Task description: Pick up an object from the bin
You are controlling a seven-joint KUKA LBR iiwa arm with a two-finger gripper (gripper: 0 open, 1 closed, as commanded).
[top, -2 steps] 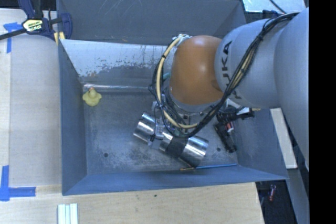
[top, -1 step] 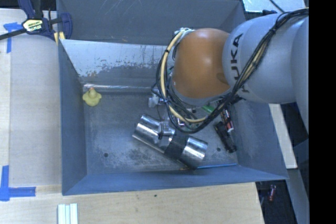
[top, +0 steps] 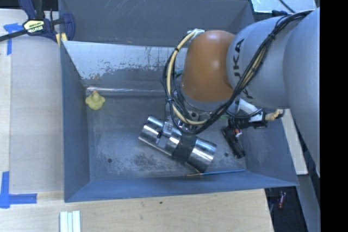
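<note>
Pickings are looking slim in the grey metal bin (top: 163, 186). Nearest me, along the foot of the front wall at the lower middle-right of the frame, one thin blue stick (top: 220, 173) is lying flat. Just behind it the gripper (top: 175, 142), a silver cylinder body with a black band, is hanging low over the floor at lower centre, its edge overlapping the stick's left end. Whether it is spread wide or pinched narrow I cannot tell, and nothing is showing in its hold. To its right, near but apart, one small black piece (top: 235, 145) is lying beneath the cables of the orange-capped arm (top: 209, 65). Farthest off, well apart at the upper left of the floor, one small yellow lump (top: 95, 100) is sitting against the back wall.

I am judging this to be the reach-and-grasp step, with nothing lifted yet. The next move is calling for a close on whatever is lying beneath, likely the stick's end, then a straight lift clear of the front wall.
</note>
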